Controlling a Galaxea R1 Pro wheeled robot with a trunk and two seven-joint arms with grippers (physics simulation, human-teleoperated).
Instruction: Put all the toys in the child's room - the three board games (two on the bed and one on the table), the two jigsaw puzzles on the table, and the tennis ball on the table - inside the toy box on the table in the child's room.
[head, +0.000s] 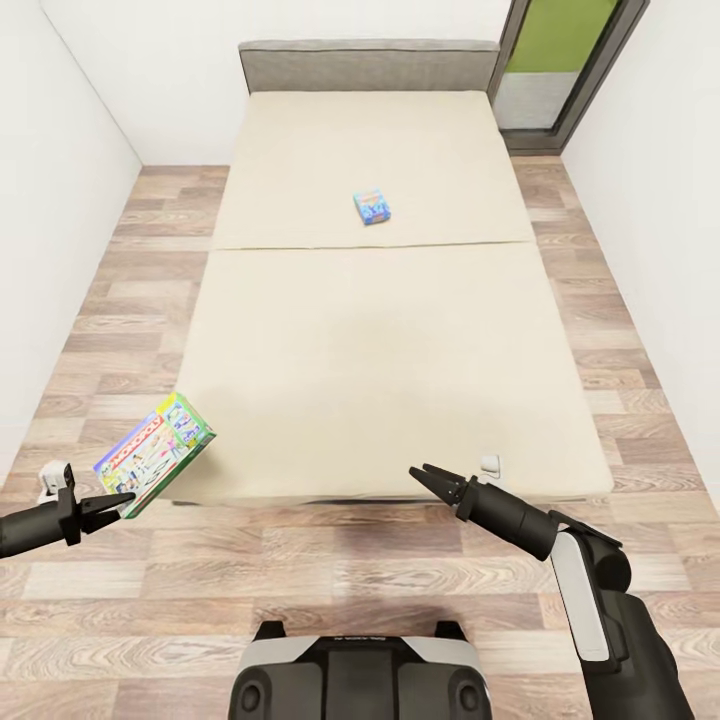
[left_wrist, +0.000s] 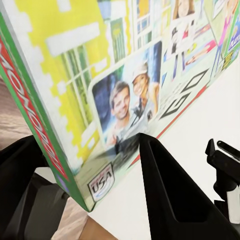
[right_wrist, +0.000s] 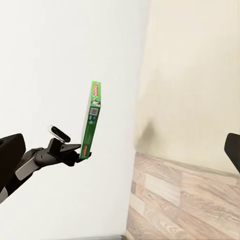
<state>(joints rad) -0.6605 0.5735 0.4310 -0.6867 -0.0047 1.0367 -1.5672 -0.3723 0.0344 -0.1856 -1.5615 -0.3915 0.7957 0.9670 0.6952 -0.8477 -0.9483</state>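
The larger board game, a colourful box with green-yellow edges, hangs tilted in the air over the bed's near left corner. My left gripper is shut on its lower corner. In the left wrist view the printed lid sits between the two black fingers. The right wrist view sees this box edge-on. The small, mostly blue board game lies flat on the beige bed, in its far half. My right gripper is open and holds nothing, just off the bed's near edge.
Wood-plank floor runs along both sides of the bed, between white walls. A dark-framed window stands at the far right beside the grey headboard. The small white object near the bed's front right corner is my right wrist camera. My base is below.
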